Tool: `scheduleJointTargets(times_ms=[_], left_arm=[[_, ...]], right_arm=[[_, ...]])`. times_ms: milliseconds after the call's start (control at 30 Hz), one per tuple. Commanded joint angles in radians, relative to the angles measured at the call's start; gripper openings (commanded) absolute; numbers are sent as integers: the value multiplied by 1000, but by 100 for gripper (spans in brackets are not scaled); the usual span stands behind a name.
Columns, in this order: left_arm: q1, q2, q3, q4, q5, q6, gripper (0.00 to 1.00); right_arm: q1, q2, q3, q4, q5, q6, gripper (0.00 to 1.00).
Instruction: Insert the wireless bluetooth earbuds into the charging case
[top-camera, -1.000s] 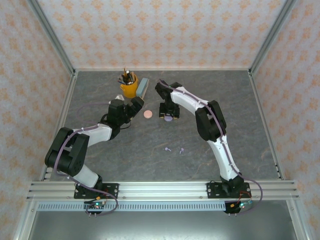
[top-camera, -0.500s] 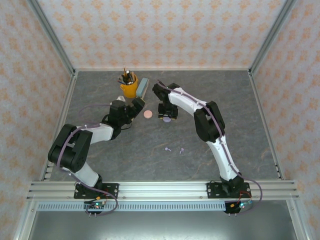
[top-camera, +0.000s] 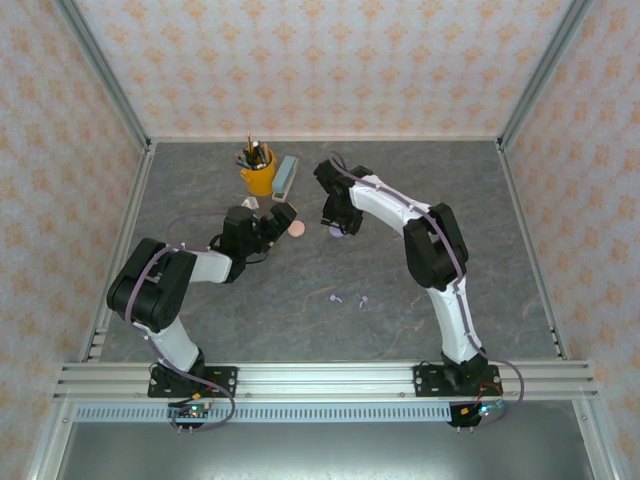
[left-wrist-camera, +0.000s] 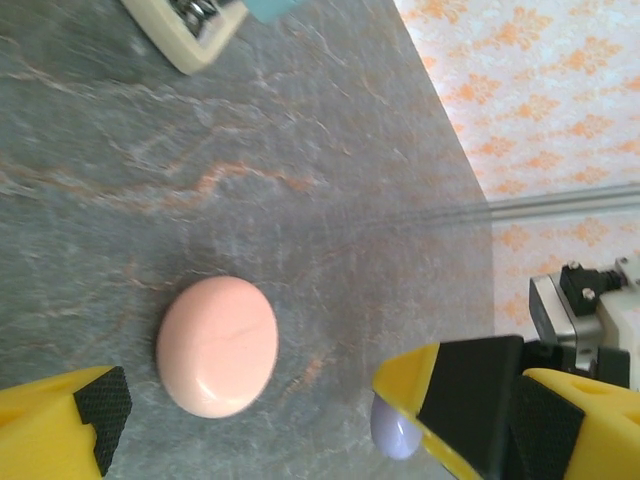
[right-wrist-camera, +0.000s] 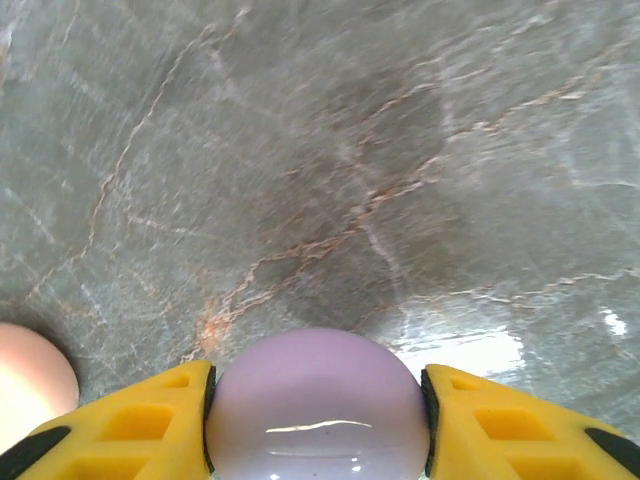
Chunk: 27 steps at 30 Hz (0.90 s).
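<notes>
1. Well apart from both grippers: left lilac earbud (top-camera: 336, 298) and right lilac earbud (top-camera: 363, 300); lie loose on the grey marbled table (top-camera: 470, 250), close beside each other, nearer the arm bases than either case and roughly midway between the two arms; too small from overhead to tell which way the stems point
2. Lilac case (right-wrist-camera: 318, 400): sits clamped in the right gripper (right-wrist-camera: 318, 425), one yellow finger (right-wrist-camera: 140, 425) pressed to each side; looks closed, domed and glossy, with a bright streak across the front; cannot tell whether resting on the surface or held just off it
3. Overhead, toward the back middle of the table: same lilac case (top-camera: 337, 234), just peeking out below the right gripper (top-camera: 337, 228)
4. Pink case (left-wrist-camera: 217, 346): rests flat on the table, closed, near the lilac one; shows as a pale curve at the lower corner of the right wrist view
5. Left gripper (left-wrist-camera: 265, 408): stands spread wide, a black-padded fingertip on either side of the pink case, neither touching it; overhead, left gripper (top-camera: 283, 217) right beside pink case (top-camera: 296, 229)
6. Further back: yellow cup of pencils (top-camera: 258, 177), teal-grey block (top-camera: 287, 173) just beside it
7. Around the table: metal-framed walls (top-camera: 320, 70) papered in an orange pattern
</notes>
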Motion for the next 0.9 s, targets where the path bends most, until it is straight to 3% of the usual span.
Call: scheduleJointTargets(times_ms=[0,333,867], left_arm=[[-23,18,8,74,46,44,100],[-72,54,44,57,61,61,100],[-99,39,61,32,41,53,100]], right_arm=[[-23,-73,-58,56,31,81,47],[-37,-77,-111,61,-23,62,47],[-8,37,-5,-192,-30,-106,47]])
